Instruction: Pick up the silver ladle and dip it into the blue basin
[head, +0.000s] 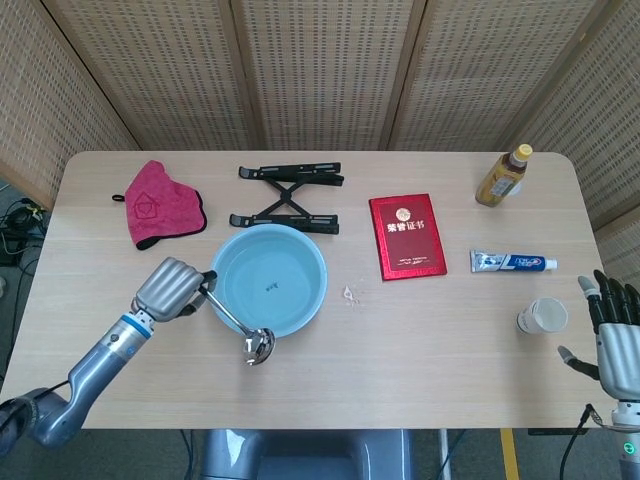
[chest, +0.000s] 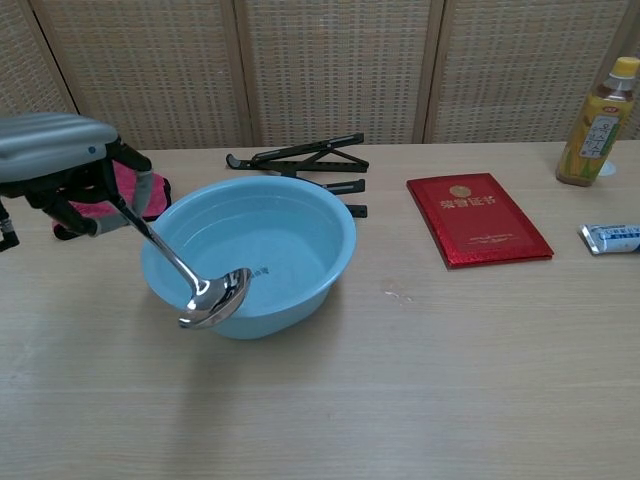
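My left hand (head: 172, 289) (chest: 62, 160) grips the handle of the silver ladle (head: 241, 327) (chest: 185, 278) and holds it up in the air. The handle slants down to the right, and the bowl of the ladle hangs over the near rim of the blue basin (head: 280, 262) (chest: 285, 237). The basin stands in the middle of the table, with a little water in it. My right hand (head: 617, 340) is open at the table's near right corner, holding nothing.
A red cloth (head: 160, 203) lies at the back left, a black folding stand (head: 288, 197) behind the basin. A red booklet (head: 407, 236), a toothpaste tube (head: 512, 262), a bottle (head: 503, 175) and a paper cup (head: 542, 317) lie to the right.
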